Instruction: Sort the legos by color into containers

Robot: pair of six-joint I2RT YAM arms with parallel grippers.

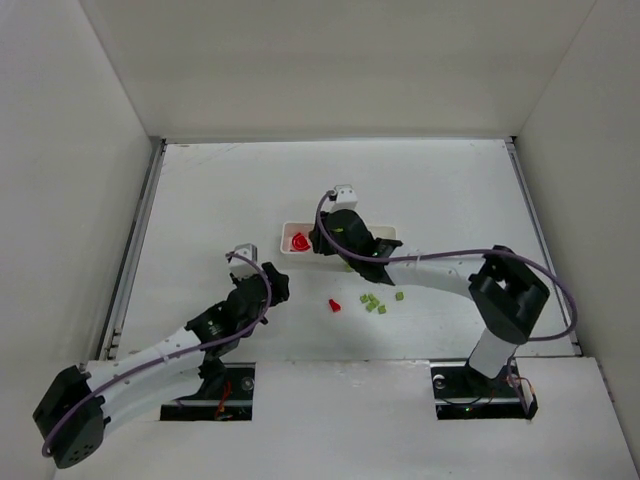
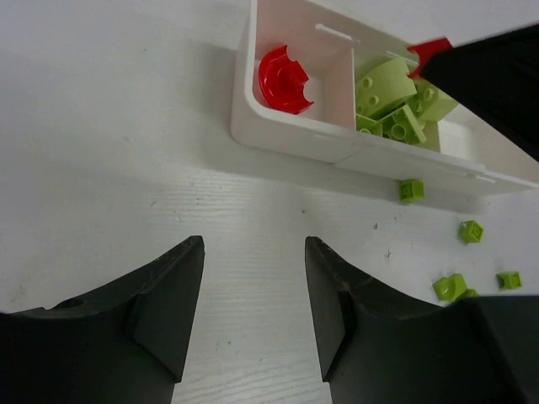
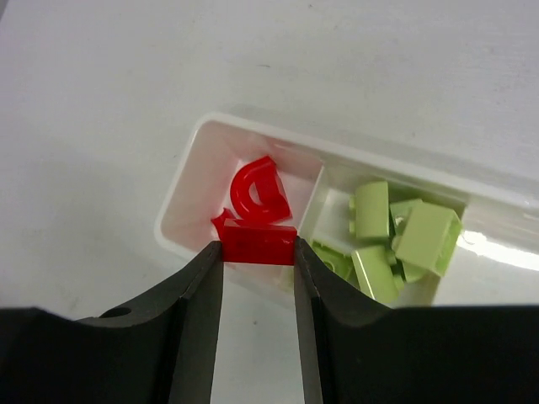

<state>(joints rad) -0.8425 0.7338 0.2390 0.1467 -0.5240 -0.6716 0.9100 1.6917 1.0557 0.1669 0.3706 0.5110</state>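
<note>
- My left gripper (image 2: 253, 257) hangs over bare table (image 2: 101, 126) on the near side of the tray (image 2: 286, 139), off its left end. The jaws are roughly half apart and hold nothing.
- The tray's left compartment holds a red curved piece (image 3: 257, 189).
- My right gripper (image 3: 258, 252) is clamped on a red brick (image 3: 258, 242), fingers (image 3: 202, 286) pressing both its ends. It sits above the near wall of the tray's left compartment.
- The tray's middle compartment holds pale green bricks (image 3: 396, 240), piled loosely.
- A loose red brick (image 1: 335, 304) lies on the table, on the near side of the tray.
- Loose green bricks (image 1: 373, 301) are scattered on the near side of the tray, toward its right end.
</note>
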